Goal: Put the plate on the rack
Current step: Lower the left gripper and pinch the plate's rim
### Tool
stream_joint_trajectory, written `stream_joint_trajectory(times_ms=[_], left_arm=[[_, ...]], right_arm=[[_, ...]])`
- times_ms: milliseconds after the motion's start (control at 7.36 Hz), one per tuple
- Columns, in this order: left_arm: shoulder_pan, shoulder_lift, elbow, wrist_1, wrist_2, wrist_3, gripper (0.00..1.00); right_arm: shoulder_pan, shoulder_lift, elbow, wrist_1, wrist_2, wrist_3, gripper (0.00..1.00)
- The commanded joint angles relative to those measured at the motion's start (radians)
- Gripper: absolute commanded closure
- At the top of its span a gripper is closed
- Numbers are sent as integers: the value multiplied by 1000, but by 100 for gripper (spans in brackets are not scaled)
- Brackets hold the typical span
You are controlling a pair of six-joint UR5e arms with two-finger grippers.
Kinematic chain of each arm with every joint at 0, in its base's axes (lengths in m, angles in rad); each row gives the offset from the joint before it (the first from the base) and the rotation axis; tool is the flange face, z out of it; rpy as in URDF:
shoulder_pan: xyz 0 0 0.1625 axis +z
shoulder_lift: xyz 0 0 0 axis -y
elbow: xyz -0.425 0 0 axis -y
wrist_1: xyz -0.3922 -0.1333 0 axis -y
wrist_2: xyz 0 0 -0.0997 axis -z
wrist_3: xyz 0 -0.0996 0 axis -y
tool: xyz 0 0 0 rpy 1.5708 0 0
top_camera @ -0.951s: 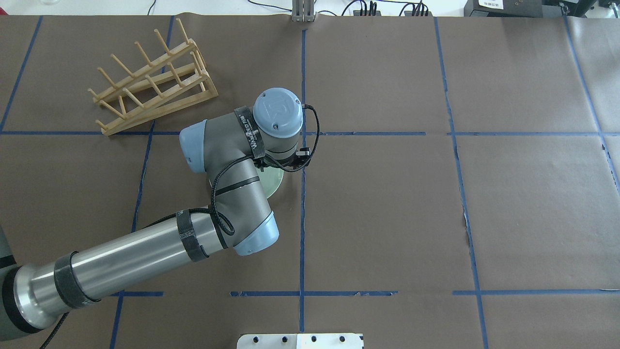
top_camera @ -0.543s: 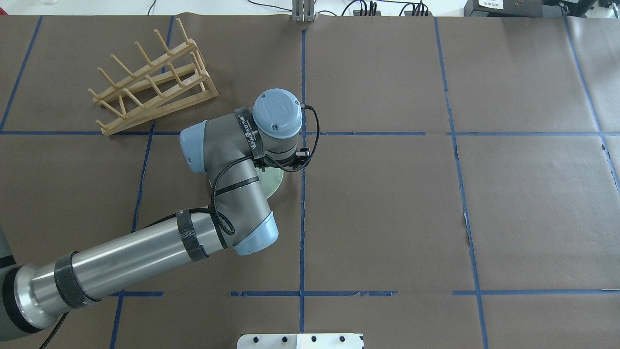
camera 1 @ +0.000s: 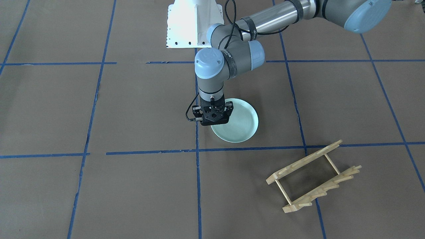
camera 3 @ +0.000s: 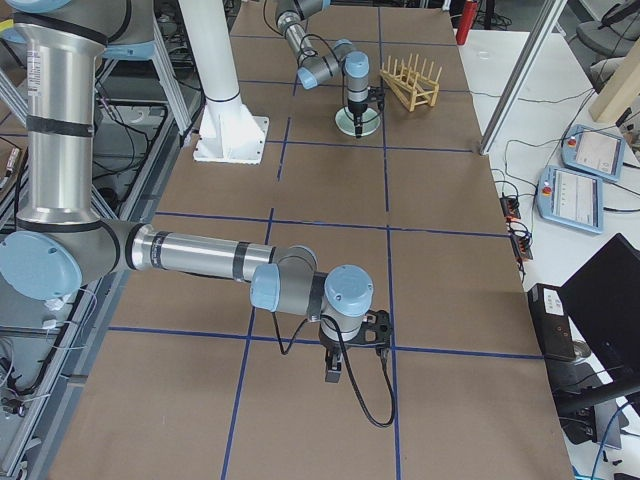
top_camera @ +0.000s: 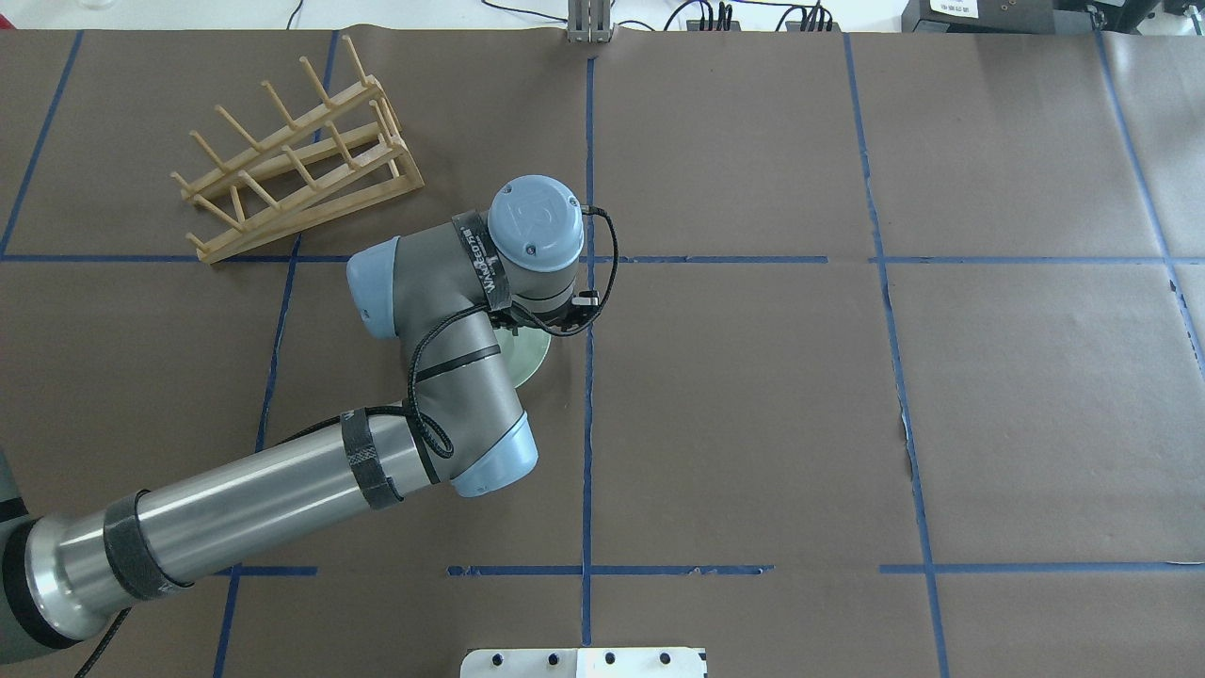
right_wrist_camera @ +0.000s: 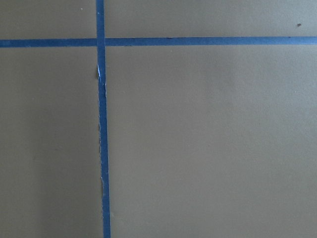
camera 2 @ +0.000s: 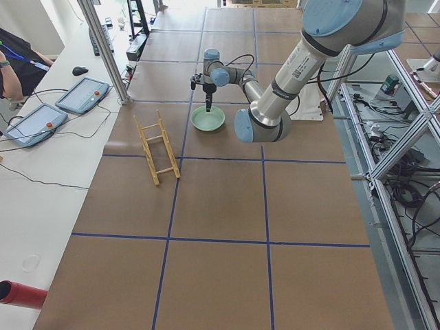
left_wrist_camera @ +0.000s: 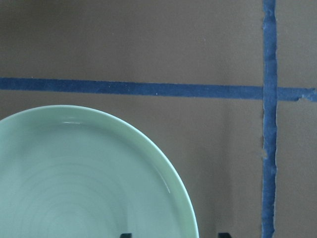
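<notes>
The pale mint-green plate (camera 1: pixel 240 119) lies flat on the brown paper near the table's middle. My left gripper (camera 1: pixel 215 121) points straight down over the plate's edge. In the left wrist view its two dark fingertips (left_wrist_camera: pixel 126 234) stand apart with the plate (left_wrist_camera: pixel 74 183) rim between them, so it is open and holds nothing. The wooden rack (camera 1: pixel 313 176) stands apart from the plate; in the overhead view the rack (top_camera: pixel 297 160) is at the back left. There my wrist hides most of the plate (top_camera: pixel 534 353). My right gripper (camera 3: pixel 333 372) shows only in the exterior right view; whether it is open or shut I cannot tell.
Blue tape lines (top_camera: pixel 587 424) divide the brown paper into squares. The white base mount (camera 1: pixel 192 23) sits at the robot's edge. Two control tablets (camera 2: pixel 82 95) and a person's arm (camera 2: pixel 14 62) are on the side bench beyond the rack.
My left wrist has stayed almost still over the plate. The plate and the rack have not moved.
</notes>
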Motion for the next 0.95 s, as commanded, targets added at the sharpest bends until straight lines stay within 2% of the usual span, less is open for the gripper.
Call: stream_joint_trajectory(times_ms=[0,815], left_arm=[[0,0,-1,-2,0,1,42],[8,1,6,-35,0,1,51]], right_arm=[[0,0,0,-2,0,0,0],[0,0,0,0,0,0,0]])
